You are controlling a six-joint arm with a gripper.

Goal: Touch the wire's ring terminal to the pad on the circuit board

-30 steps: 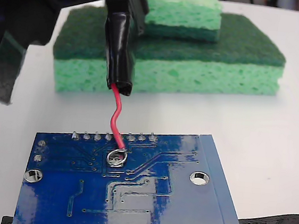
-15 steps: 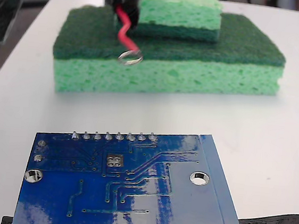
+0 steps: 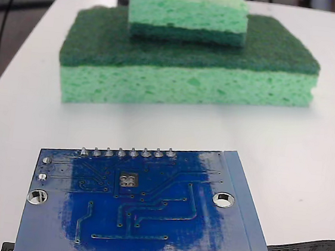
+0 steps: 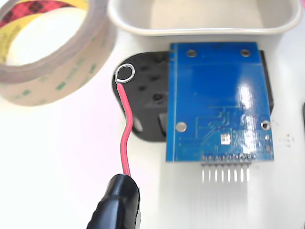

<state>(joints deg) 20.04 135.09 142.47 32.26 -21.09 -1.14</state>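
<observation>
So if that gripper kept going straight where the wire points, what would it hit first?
Probably the black plate: the ring terminal on the red wire already hangs over its edge, left of the circuit board. Height above it is unclear.

Two stacked green sponges [image 3: 186, 61] fill the fixed view's top; a tape roll [image 4: 47, 52], white tray [image 4: 200, 21] and black plate [image 4: 143, 100] show in the wrist view.

Electronics bench: circuit board [image 3: 146, 213], tape roll [image 4: 45, 52].

no readable text or labels anywhere visible.
</observation>
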